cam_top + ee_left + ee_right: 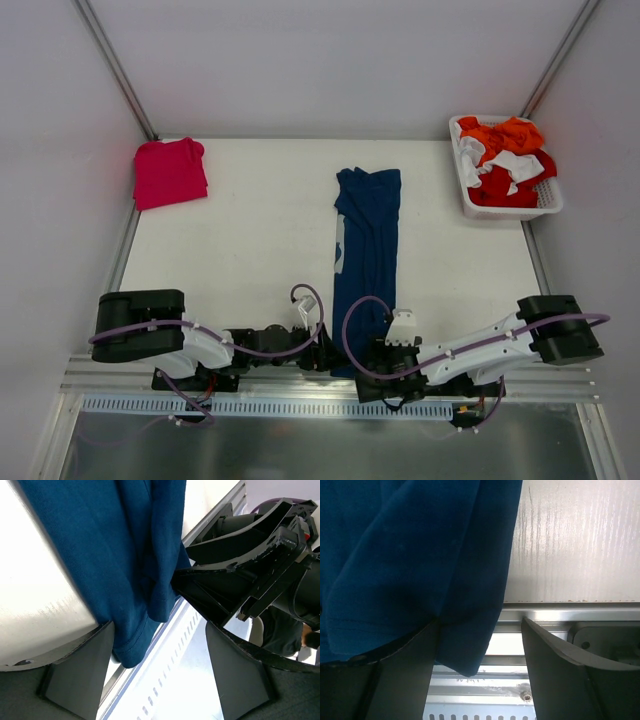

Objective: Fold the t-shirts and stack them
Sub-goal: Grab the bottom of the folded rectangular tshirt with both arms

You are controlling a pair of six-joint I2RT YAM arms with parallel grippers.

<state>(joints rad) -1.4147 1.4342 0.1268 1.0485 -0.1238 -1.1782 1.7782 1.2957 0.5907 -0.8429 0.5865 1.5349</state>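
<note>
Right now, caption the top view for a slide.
Left gripper and right gripper open at the near hem of the navy shirt; pink shirt folded far left, basket far right.

Soft, even light fills the bright, sharp top view. The white table [40,600] glares in the left wrist view; both wrist views blur up close.

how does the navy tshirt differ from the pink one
Shape: the navy t-shirt is folded into a long narrow strip; the pink-red t-shirt is a compact bundle. Place: the navy one runs down the middle of the table, its near end hanging over the edge between the left gripper and right gripper; the pink-red one sits at the far left corner. Both lie on the table.
</note>
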